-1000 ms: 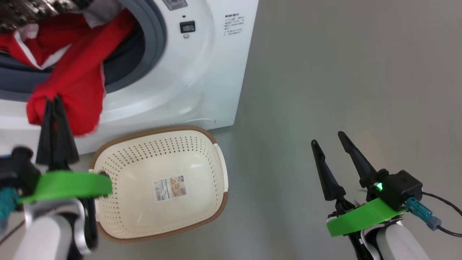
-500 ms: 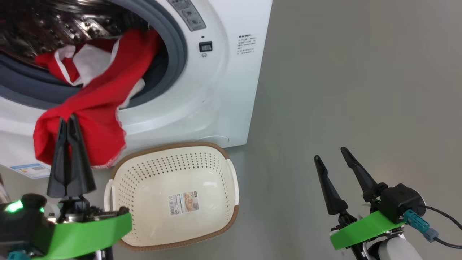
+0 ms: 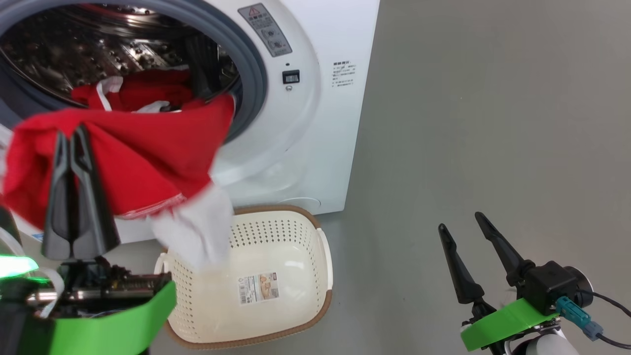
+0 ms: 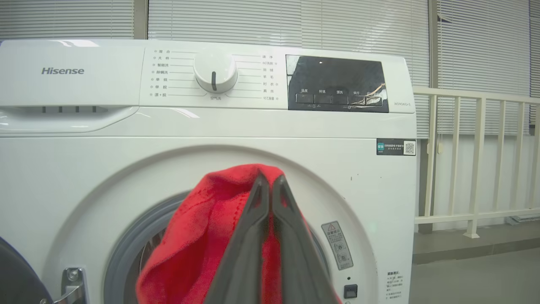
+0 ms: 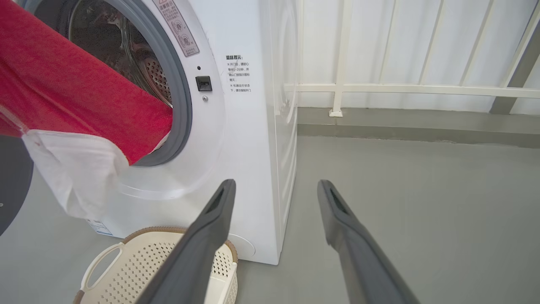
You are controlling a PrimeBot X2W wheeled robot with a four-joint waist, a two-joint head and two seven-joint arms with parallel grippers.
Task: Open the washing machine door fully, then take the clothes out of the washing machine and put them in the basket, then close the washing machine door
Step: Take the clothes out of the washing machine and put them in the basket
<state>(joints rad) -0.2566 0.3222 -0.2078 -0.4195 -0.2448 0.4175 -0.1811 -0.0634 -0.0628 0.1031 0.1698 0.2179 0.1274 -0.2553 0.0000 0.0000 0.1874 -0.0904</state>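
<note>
Clothes [image 3: 148, 148] are clamped in the shut fingers of the left gripper [image 3: 69, 135], held half out of the washing machine [image 3: 320, 123] above the basket [image 3: 296, 231] for the drop, probably; right gripper [image 3: 461, 221] is spread, empty.

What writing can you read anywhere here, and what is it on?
"Hisense": washing machine, upper left front.
Chinese words round the dial: too small to read.
Warning sticker by the opening, QR sticker, label in the basket: too small or blurred.
</note>
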